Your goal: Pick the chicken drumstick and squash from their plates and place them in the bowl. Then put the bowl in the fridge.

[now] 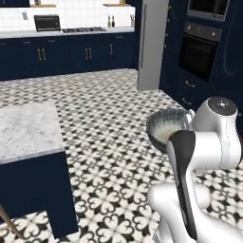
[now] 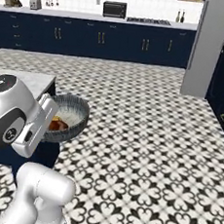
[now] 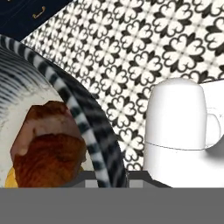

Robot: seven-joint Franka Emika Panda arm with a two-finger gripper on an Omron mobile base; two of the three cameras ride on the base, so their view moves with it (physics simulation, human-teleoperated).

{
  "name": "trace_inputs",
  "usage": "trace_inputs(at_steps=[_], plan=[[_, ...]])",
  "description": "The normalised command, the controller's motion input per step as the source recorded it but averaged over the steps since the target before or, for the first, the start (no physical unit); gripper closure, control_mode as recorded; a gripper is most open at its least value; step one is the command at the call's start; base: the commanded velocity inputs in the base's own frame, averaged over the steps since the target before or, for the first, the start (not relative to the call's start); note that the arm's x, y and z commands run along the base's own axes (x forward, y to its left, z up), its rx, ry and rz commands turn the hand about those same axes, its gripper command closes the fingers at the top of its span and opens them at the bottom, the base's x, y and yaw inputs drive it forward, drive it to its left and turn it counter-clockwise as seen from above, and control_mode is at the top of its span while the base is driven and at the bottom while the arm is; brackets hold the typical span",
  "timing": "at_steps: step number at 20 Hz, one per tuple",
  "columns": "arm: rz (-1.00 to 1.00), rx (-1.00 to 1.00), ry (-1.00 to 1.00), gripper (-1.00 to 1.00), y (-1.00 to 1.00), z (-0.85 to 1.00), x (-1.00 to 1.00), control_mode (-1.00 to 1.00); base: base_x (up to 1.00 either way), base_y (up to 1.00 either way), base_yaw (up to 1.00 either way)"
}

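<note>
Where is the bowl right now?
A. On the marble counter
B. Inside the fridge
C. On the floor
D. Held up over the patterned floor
D: the bowl hangs at the arm's end above the tiled floor, past the counter edge, with the drumstick inside.

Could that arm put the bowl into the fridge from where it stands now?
Probably not yet. The gripper is shut on the bowl, but the fridge stands well across the patterned floor; the base likely must drive closer first.

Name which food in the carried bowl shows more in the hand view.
The chicken drumstick: reddish-brown, filling the bowl corner; the squash is just a yellow sliver beneath.
</note>
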Motion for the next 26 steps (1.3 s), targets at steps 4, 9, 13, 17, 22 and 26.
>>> trace_inputs(at_steps=[4, 9, 13, 17, 22, 26], plan=[[0.0, 0.0, 0.0, 1.0, 0.0, 0.0, 0.0, 1.0, 0.72, -1.0, 0.4], [0.0, 0.0, 0.0, 1.0, 0.0, 0.0, 0.0, 1.0, 1.0, -0.89, 0.41], [0.0, 0.0, 0.0, 1.0, 0.0, 0.0, 0.0, 1.0, 1.0, -0.26, 0.14], [0.0, 0.0, 0.0, 1.0, 0.0, 0.0, 0.0, 1.0, 1.0, -0.25, 0.0], [0.0, 0.0, 0.0, 1.0, 0.0, 0.0, 0.0, 1.0, 1.0, -0.08, -0.05], [0.0, 0.0, 0.0, 1.0, 0.0, 0.0, 0.0, 1.0, 1.0, 0.0, -0.01]])
